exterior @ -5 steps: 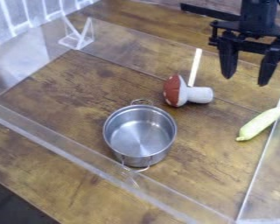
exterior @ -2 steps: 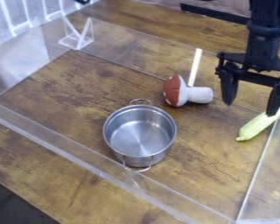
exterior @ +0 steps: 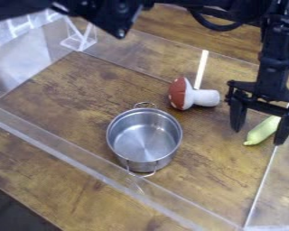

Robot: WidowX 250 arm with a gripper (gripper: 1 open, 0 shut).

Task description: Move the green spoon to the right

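The green spoon [exterior: 263, 132] is a slim yellow-green utensil lying on the wooden table near its right edge. My black gripper [exterior: 260, 120] points straight down right over it, open, one finger [exterior: 237, 115] to the spoon's left and the other finger [exterior: 284, 127] at its right end. Nothing is gripped; whether the fingertips touch the table I cannot tell.
A toy mushroom [exterior: 188, 94] with a red-brown cap lies just left of the gripper, with a thin cream stick [exterior: 202, 65] behind it. A steel pot [exterior: 144, 137] stands at centre front. Clear plastic walls [exterior: 270, 180] fence the table. A dark blurred shape [exterior: 105, 13] crosses the top.
The open gripper has come down and slightly forward until its fingers straddle the green spoon. The spoon, pot and mushroom have stayed put. A dark blurred shape has appeared along the top.
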